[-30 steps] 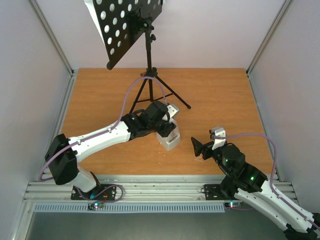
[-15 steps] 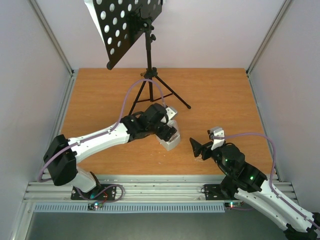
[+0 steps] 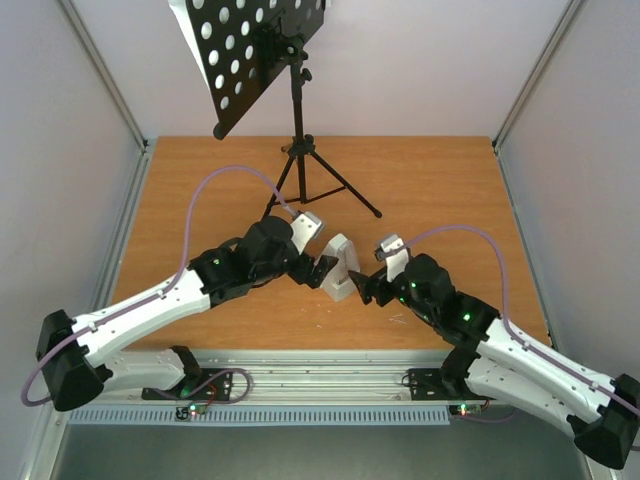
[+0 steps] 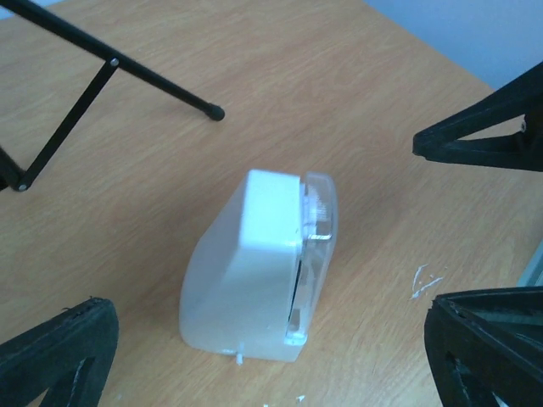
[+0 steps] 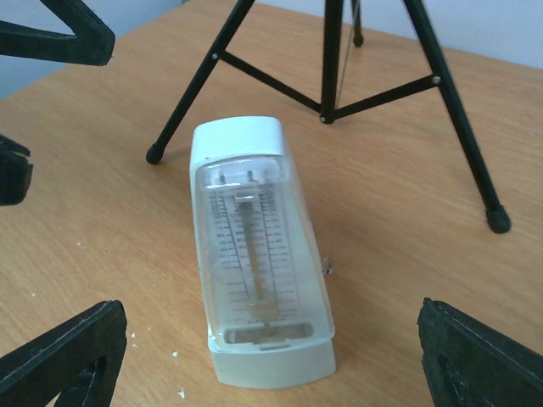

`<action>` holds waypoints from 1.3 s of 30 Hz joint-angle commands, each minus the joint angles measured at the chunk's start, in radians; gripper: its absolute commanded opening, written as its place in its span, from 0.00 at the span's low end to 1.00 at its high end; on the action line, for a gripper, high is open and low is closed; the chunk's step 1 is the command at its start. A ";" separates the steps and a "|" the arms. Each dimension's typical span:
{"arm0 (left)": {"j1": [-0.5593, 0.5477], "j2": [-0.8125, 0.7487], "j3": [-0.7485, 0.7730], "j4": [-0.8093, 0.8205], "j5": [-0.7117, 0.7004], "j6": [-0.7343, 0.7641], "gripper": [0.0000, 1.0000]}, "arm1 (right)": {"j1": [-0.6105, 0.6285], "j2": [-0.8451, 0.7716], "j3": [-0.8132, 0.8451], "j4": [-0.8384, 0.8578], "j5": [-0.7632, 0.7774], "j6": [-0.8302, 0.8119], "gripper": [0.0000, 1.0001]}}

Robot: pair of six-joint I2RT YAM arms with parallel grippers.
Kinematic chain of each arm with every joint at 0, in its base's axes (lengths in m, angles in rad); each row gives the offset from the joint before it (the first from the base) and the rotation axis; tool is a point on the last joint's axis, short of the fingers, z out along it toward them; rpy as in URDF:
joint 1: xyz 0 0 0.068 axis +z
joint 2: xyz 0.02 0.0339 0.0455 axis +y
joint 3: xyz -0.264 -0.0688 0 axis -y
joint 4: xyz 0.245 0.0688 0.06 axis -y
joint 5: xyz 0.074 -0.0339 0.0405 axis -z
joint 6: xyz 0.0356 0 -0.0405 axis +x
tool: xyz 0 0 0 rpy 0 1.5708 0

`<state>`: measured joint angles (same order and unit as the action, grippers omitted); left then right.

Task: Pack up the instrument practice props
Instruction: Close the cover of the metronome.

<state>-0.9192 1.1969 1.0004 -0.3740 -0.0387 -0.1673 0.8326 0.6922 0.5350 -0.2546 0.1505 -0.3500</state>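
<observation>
The white metronome (image 3: 340,268) stands upright on the table between my two grippers. My left gripper (image 3: 318,270) is open just left of it and not touching; in the left wrist view the metronome (image 4: 263,263) stands free between the fingers (image 4: 55,356). My right gripper (image 3: 372,286) is open close on its right; the right wrist view faces the metronome's clear front (image 5: 254,254). The black music stand (image 3: 298,150) stands at the back, with its holed desk (image 3: 255,50) tilted. A white sheet edge (image 3: 184,22) shows behind the desk.
The tripod legs (image 3: 345,192) spread over the table just behind the metronome and also show in both wrist views (image 4: 127,72) (image 5: 339,85). Small white flecks (image 4: 422,280) lie on the wood. Grey walls close in the left, right and back.
My left gripper has drawn back left off the metronome, which now stands free and upright. My right arm has swung in from the right, close to the metronome.
</observation>
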 commanded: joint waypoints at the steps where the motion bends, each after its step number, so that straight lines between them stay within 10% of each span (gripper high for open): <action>1: 0.018 -0.055 -0.052 0.025 -0.023 -0.046 0.99 | 0.008 0.083 0.051 0.085 -0.050 -0.047 0.94; 39: 0.129 -0.074 -0.127 0.087 0.100 -0.097 0.99 | -0.063 0.360 0.194 0.104 -0.140 -0.119 0.52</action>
<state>-0.7979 1.1061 0.8616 -0.3401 0.0410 -0.2592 0.7734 1.0431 0.7082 -0.1841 0.0284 -0.4362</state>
